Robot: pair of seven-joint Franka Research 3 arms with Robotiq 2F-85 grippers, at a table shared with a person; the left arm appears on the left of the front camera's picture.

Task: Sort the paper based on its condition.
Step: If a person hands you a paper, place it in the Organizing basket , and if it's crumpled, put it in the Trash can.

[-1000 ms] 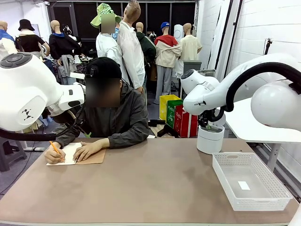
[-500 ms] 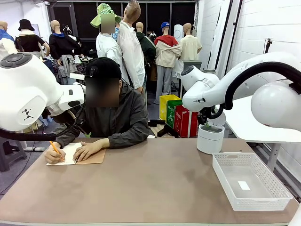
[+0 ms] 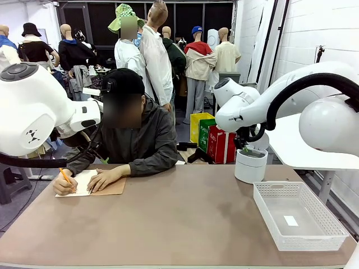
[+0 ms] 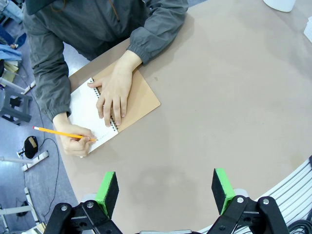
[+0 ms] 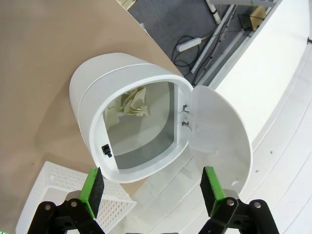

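White crumpled paper wad [image 5: 134, 105] sits in the open bin [image 5: 87, 92], centre of the right wrist view, with the right gripper [image 5: 151, 189] spread wide above it. Lower down its own view, the left gripper [image 4: 165, 187] gapes too. I'd lift straight up, dodging the lid [image 5: 219, 136].

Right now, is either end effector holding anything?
No. The left end effector and right end effector are both open and empty; the right is above the white bin.
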